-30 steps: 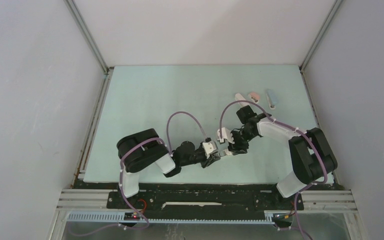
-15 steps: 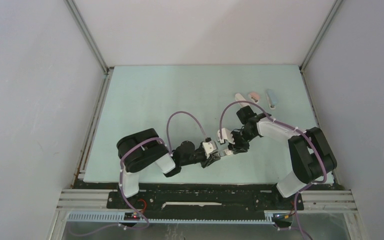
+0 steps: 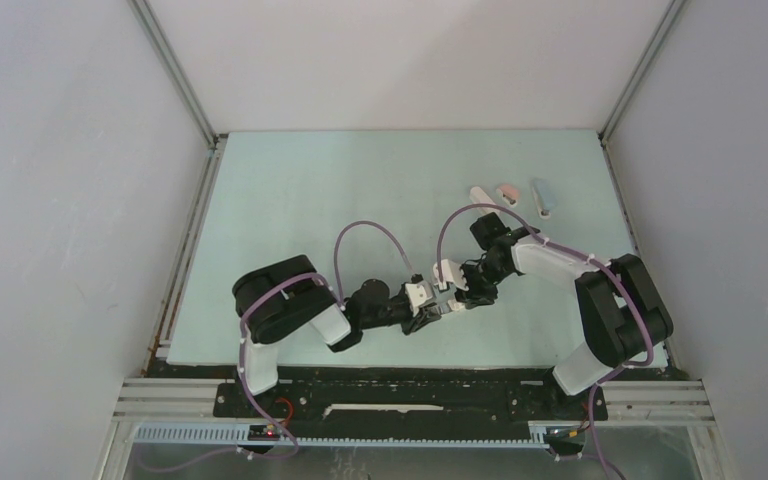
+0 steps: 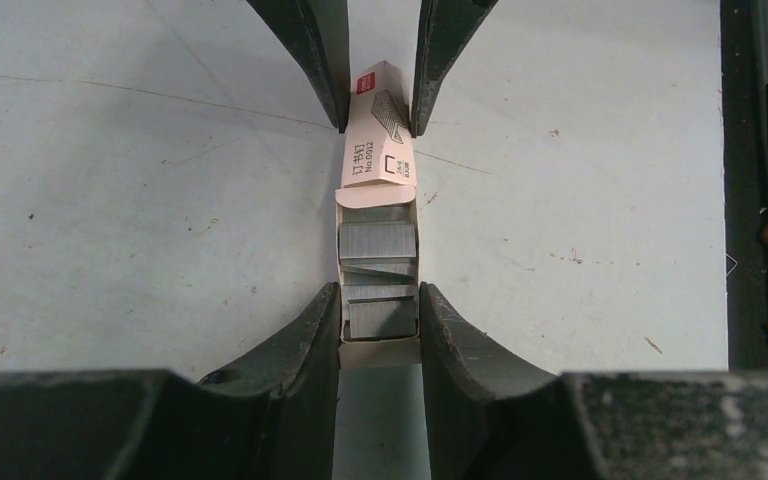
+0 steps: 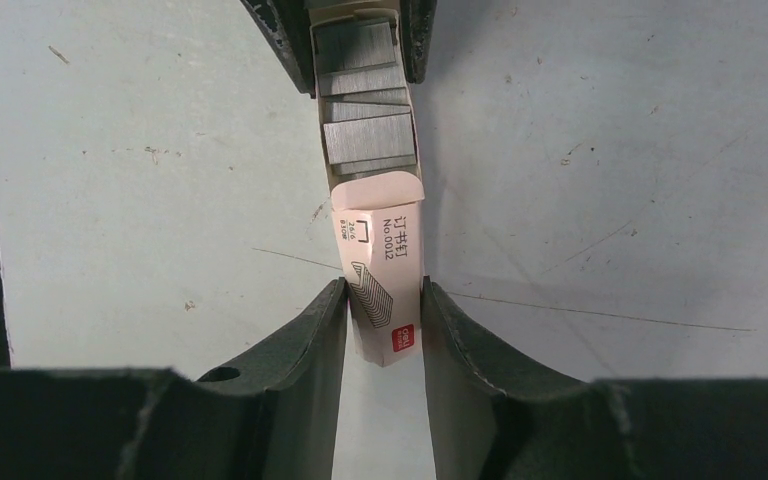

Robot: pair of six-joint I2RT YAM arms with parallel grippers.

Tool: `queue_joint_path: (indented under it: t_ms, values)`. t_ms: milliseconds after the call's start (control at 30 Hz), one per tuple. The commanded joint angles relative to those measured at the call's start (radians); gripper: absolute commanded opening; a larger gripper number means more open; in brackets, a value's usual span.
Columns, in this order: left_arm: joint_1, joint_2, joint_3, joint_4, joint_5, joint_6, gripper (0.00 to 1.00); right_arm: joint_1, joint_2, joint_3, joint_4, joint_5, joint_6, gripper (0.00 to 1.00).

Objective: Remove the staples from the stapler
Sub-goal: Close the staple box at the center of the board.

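**A:** What takes up most of the view from above?

**B:** The pale green table. My left arm and my right arm bend inward over it and meet near its front middle. At the back right, just behind my right arm, a white thing, a pink thing and a blue-grey thing lie in a row. They are too small for me to tell what they are.

**A:** And your hands?

**B:** My left gripper is closed on the tray of a small staple box, one finger against each long side near its end. My right gripper faces it from the other side. It is clamped on the cardboard sleeve, with a finger pressed to each side of the printed end.

**A:** Is the box resting on the table?

**B:** I cannot tell whether it touches the table. It spans the gap between my two grippers, and the sleeve sits only partway over the tray.

**A:** Where are the staples?

**B:** In the bared part of the tray, between my grippers. They are grey strips packed in flat blocks, and one piece lies slantwise among them.
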Motion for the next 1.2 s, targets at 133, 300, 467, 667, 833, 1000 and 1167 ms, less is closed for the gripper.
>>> queue_joint_path:
  t_ms: [133,300,467,667,833,1000,1167]
  values:
    - [0.022,-0.003,0.028,-0.057,0.052,-0.004,0.35,0.019,0.003,-0.002,0.004,-0.009,-0.002,0.40]
    - [0.021,0.001,0.035,-0.051,0.009,-0.068,0.33,0.029,0.002,-0.002,0.040,0.008,0.041,0.40]
    - [0.004,0.006,0.026,-0.029,-0.024,-0.099,0.33,0.034,0.008,-0.001,0.043,0.011,0.048,0.40]
    - [-0.019,0.012,0.012,-0.016,-0.010,-0.026,0.33,0.035,-0.001,-0.001,0.026,-0.013,0.028,0.40]
    - [-0.019,0.023,0.013,-0.022,0.015,0.035,0.34,0.037,-0.023,-0.019,0.026,-0.024,-0.001,0.40]
    - [-0.019,0.009,0.013,-0.031,0.041,0.063,0.34,0.038,-0.024,-0.029,0.060,0.002,0.011,0.40]
    - [-0.019,0.004,0.010,-0.035,0.057,0.054,0.33,0.038,-0.030,-0.041,0.089,0.013,0.021,0.40]
